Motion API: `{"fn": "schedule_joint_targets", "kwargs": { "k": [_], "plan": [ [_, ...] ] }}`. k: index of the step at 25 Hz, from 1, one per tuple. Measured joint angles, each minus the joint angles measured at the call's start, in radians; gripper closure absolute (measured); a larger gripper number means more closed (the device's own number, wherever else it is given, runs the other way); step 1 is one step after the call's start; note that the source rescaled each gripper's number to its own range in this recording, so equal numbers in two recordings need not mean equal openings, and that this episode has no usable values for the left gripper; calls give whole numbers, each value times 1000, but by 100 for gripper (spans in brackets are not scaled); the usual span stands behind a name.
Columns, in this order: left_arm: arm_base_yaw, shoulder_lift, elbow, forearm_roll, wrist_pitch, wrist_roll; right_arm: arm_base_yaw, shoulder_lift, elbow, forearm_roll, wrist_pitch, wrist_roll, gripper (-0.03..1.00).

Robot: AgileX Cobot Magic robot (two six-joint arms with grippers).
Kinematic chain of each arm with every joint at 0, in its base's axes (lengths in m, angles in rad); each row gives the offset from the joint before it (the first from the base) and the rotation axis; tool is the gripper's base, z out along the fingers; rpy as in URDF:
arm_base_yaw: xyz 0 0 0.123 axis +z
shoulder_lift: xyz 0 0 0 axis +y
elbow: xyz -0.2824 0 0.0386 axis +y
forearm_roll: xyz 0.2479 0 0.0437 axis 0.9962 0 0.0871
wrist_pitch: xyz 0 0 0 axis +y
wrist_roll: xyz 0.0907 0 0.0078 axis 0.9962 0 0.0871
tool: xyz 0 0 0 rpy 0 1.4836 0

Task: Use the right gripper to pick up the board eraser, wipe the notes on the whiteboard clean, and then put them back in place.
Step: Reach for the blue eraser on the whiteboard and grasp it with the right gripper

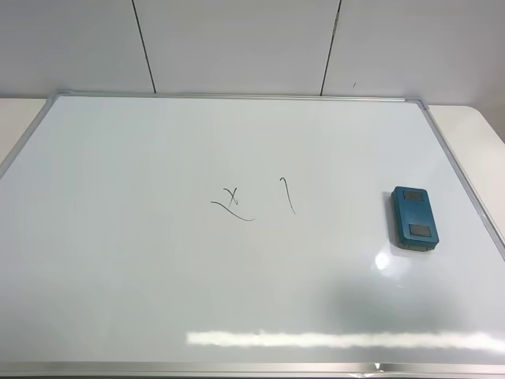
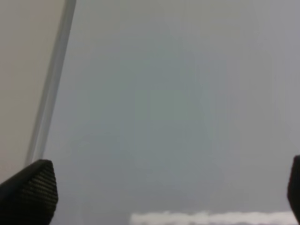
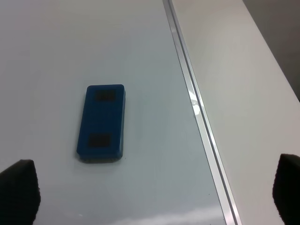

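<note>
Right wrist view showed the right gripper (image 3: 152, 192) with fingers (image 3: 18, 190) spread wide and empty over the whiteboard (image 3: 56, 47), the board eraser (image 3: 101, 123) lying flat on it near its frame.

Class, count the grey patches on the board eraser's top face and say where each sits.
2. Both are on the board eraser, which lies on the whiteboard: one grey patch at its far end, the other patch at its near end. None looks hidden.
</note>
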Motion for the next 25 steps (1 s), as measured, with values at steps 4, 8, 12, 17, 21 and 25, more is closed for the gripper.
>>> {"fn": "schedule_joint_targets", "kwargs": {
  "k": [4, 8, 12, 17, 21, 25],
  "plan": [
    [0, 0, 0, 0, 0, 0, 0, 0, 0, 0, 0, 0, -3],
    [0, 0, 0, 0, 0, 0, 0, 0, 0, 0, 0, 0, -3],
    [0, 0, 0, 0, 0, 0, 0, 0, 0, 0, 0, 0, -3],
    [0, 0, 0, 0, 0, 0, 0, 0, 0, 0, 0, 0, -3],
    [0, 0, 0, 0, 0, 0, 0, 0, 0, 0, 0, 0, -3],
    [0, 0, 0, 0, 0, 0, 0, 0, 0, 0, 0, 0, -3]
  ]
}}
